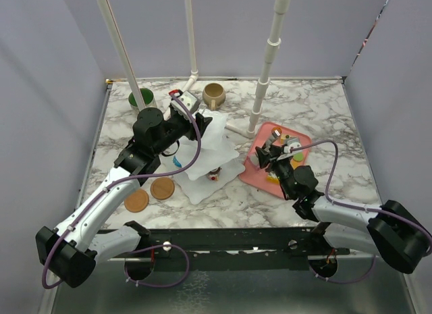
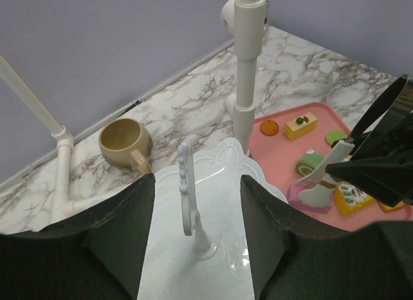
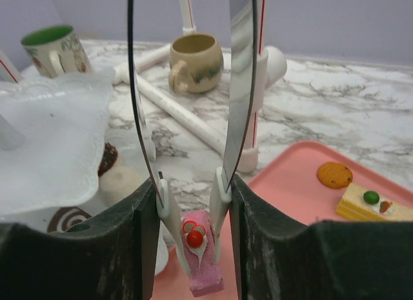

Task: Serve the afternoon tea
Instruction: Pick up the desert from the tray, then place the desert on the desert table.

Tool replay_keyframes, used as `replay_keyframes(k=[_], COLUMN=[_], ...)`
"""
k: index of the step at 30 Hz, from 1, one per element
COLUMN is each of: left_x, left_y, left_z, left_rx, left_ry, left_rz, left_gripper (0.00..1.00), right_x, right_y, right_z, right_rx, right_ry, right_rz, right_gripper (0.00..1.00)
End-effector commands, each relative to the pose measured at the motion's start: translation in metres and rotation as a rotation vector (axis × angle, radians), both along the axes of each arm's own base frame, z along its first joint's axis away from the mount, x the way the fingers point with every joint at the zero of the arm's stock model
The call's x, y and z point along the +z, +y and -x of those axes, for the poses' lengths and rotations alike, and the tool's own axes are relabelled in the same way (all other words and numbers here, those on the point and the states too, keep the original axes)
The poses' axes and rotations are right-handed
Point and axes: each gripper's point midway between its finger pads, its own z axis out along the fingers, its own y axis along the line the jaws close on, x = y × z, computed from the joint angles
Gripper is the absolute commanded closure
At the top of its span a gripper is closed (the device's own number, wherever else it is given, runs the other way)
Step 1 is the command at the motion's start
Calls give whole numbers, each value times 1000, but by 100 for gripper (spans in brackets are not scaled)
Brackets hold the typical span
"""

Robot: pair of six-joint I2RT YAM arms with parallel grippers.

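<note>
The white tiered stand (image 1: pixel 217 142) stands mid-table with pastries under its plates (image 3: pixel 106 159). My left gripper (image 1: pixel 181 110) is open, its fingers either side of the stand's upright handle (image 2: pixel 185 177) above the top plate (image 2: pixel 216 184), not touching it. My right gripper (image 1: pixel 275 157) is shut on metal tongs (image 3: pixel 242 87). Their white tips straddle a pink cake slice (image 3: pixel 203 258) at the pink tray's left edge (image 3: pixel 297 177). I cannot tell whether the slice is lifted. The green-lined mug (image 1: pixel 142 98) and tan mug (image 1: pixel 214 94) stand at the back.
White pipe posts (image 1: pixel 266 64) rise behind the stand and beside the tray. More pastries lie on the tray: an orange cookie (image 3: pixel 334 175), a yellow cake slice (image 3: pixel 374 203), a green roll (image 2: pixel 308 162). Two round brown coasters (image 1: pixel 150 195) lie front left.
</note>
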Motion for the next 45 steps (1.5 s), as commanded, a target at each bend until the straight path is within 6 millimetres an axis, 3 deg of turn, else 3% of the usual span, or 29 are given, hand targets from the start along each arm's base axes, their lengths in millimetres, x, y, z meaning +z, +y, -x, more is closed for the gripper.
replay_keyframes(k=[1,11,21,34,45], left_x=[9,10,7,6,3], left_y=[3,1,2,5,4], left_z=[5,4,3,6,8], left_rx=[-2,-9,-2,6,-7], left_ry=[-27,-24,-20,-17,-5], left_rz=[0,2,-2,-10,-12], left_gripper=[43,44,45,45,46], right_x=[31,30,30,27,3], right_y=[9,51,73,80,73], right_z=[5,5,10,1,18], right_rx=[63,218,264,197,181], right_ry=[-47,43,37,-36,-26], right_rz=[-22,-145,-180,-245,-182], right_gripper=[86,85,86,85,74])
